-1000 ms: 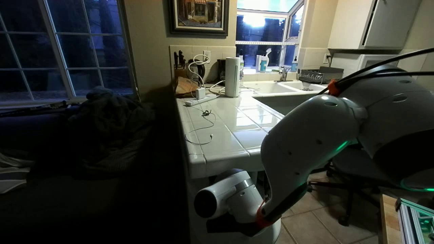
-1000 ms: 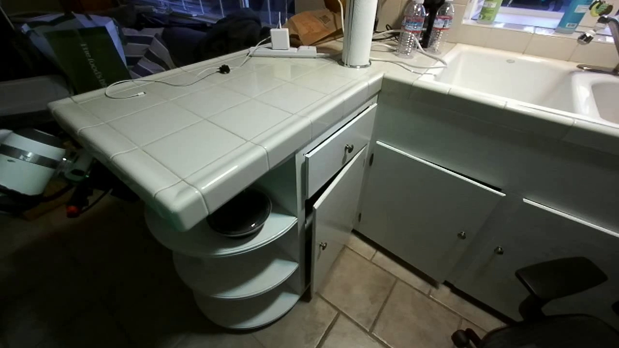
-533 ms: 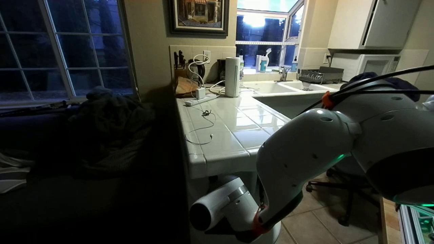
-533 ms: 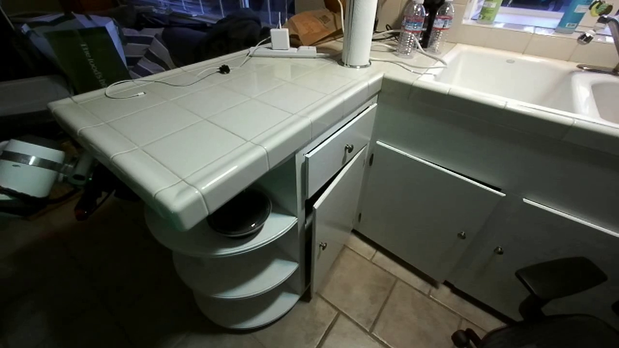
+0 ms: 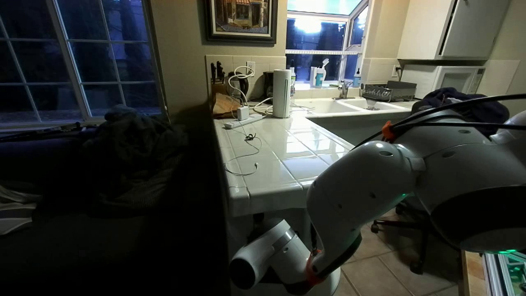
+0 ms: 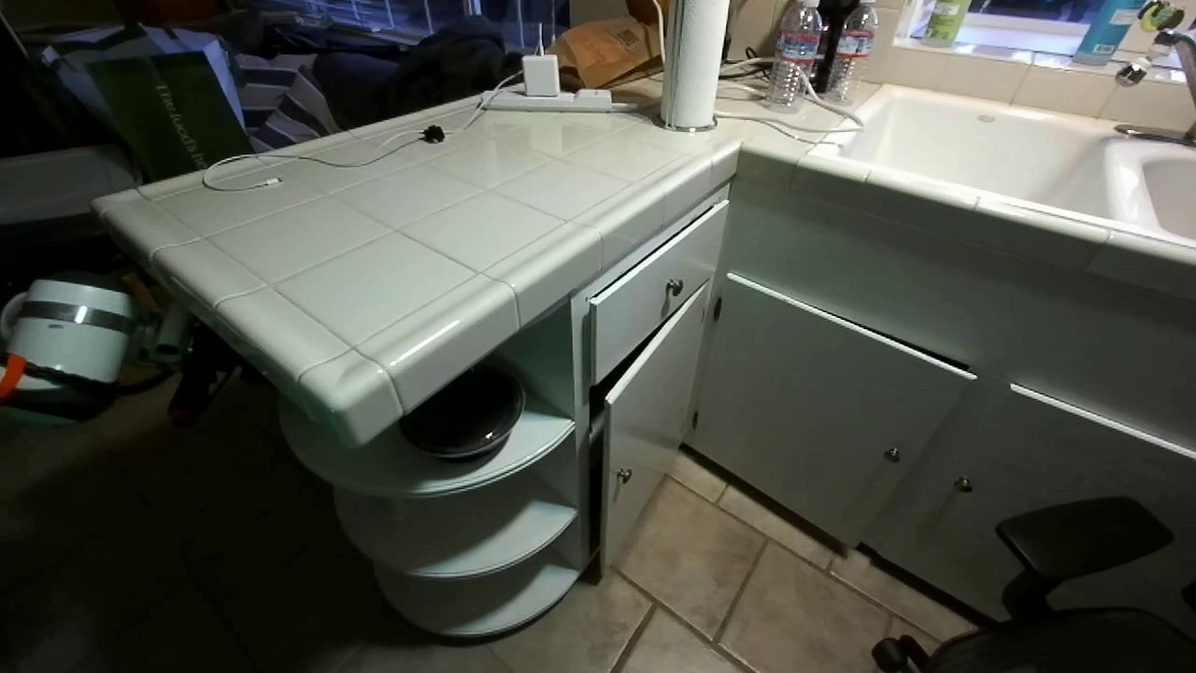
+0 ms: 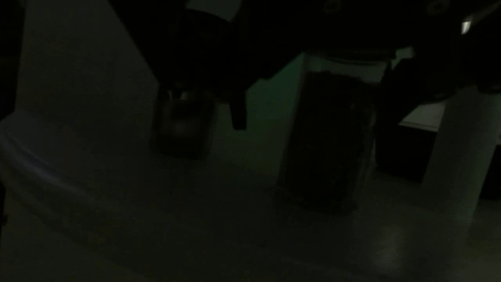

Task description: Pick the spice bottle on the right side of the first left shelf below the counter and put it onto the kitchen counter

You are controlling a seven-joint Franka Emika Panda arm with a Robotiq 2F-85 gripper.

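Note:
In the dark wrist view, a tall clear spice bottle (image 7: 327,156) with dark contents stands, slightly tilted in the picture, on a pale shelf (image 7: 235,243). My gripper (image 7: 313,123) comes in from the top with its fingers apart on either side of the bottle. A gap shows between the left finger (image 7: 239,113) and the bottle; the right one is close to it, and contact is too dark to tell. The bottle's top is hidden behind the gripper. The white tiled kitchen counter (image 5: 271,164) shows in both exterior views (image 6: 374,252). The bottle and fingers are hidden there.
A smaller jar (image 7: 182,129) stands left of the gripper in the wrist view. Rounded shelves (image 6: 542,435) under the counter hold a dark bowl (image 6: 467,416). A cable (image 5: 242,155) and a paper towel roll (image 5: 281,93) are on the counter. A cabinet door (image 6: 649,421) stands ajar.
In an exterior view the arm has moved down and a little to the left, its wrist sinking lower below the counter edge. Nothing on the counter has moved.

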